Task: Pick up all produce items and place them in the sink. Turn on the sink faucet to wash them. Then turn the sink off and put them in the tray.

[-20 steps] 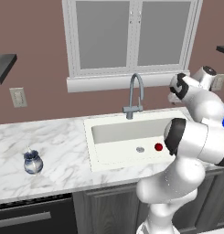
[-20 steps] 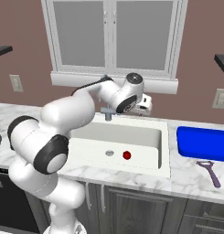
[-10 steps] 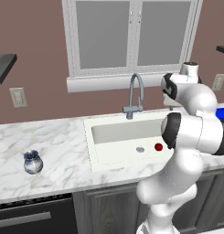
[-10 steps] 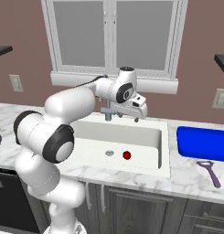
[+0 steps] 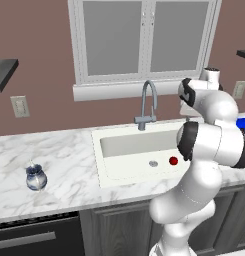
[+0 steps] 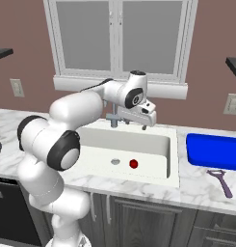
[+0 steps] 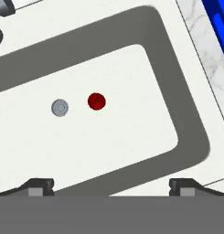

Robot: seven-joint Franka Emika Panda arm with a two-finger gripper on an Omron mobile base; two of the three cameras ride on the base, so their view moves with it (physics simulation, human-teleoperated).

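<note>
A small glossy red ball-shaped fruit (image 6: 133, 164) is lying on the floor of the wide rectangular white sink basin (image 6: 153, 142), just beside the round metal drain (image 6: 115, 161), on the side of the drain that faces the flat bright blue rectangular tray (image 6: 213, 151). The fruit is sitting apart from the drain, not touching it, and well clear of the basin walls. In the hand view the fruit (image 7: 96, 101) and the drain (image 7: 60, 108) are showing side by side near the middle of the basin floor.

The white arm's gripper (image 6: 137, 116) is hanging high over the back edge of the sink, next to the tall grey metal gooseneck faucet (image 5: 148, 103), and is looking straight down into the basin. Its two dark fingers (image 7: 40, 186) are standing spread wide at the bottom of the hand view, released and gripping nothing.

The blue tray is resting on the white marble counter (image 5: 69, 165) at the sink's right-hand edge, close to the basin rim. A purple-handled peeler (image 6: 219, 180) is lying on the counter in front of the tray, near the counter's front edge. A small blue-and-white ceramic jar (image 5: 35, 177) is standing upright on the counter far over on the sink's other side, well apart from the basin.
</note>
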